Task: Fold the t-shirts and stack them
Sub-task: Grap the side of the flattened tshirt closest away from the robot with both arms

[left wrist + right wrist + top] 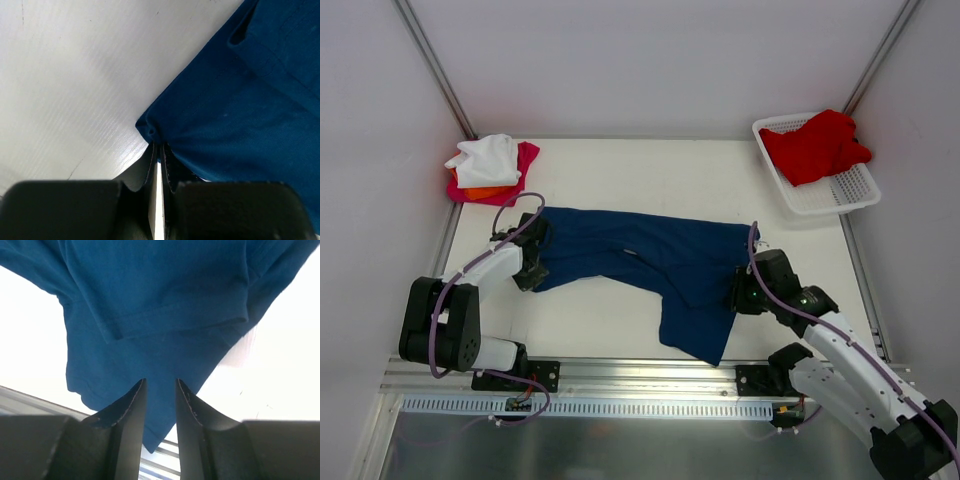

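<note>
Grasping stage, ahead of first fold. Clamped shut with left tool [157, 148] on corner of navy t-shirt [660, 262], spread on bench [600, 325] ahead of tips. Slightly parted at right tool [160, 385], cloth beyond; not yet gripped. Next: clamp cloth with right tool, then lift evenly.

Your workspace is a white table [640, 180] boxed in by pale, plain walls: a back wall [650, 60] and one on each side; two grey metal posts [435, 65] rise from the rear corners; you have a silver rail [650, 375] along the near edge; a white lattice basket [845, 195] sits at the far right corner; the light is even and soft, the shadows faint.
</note>
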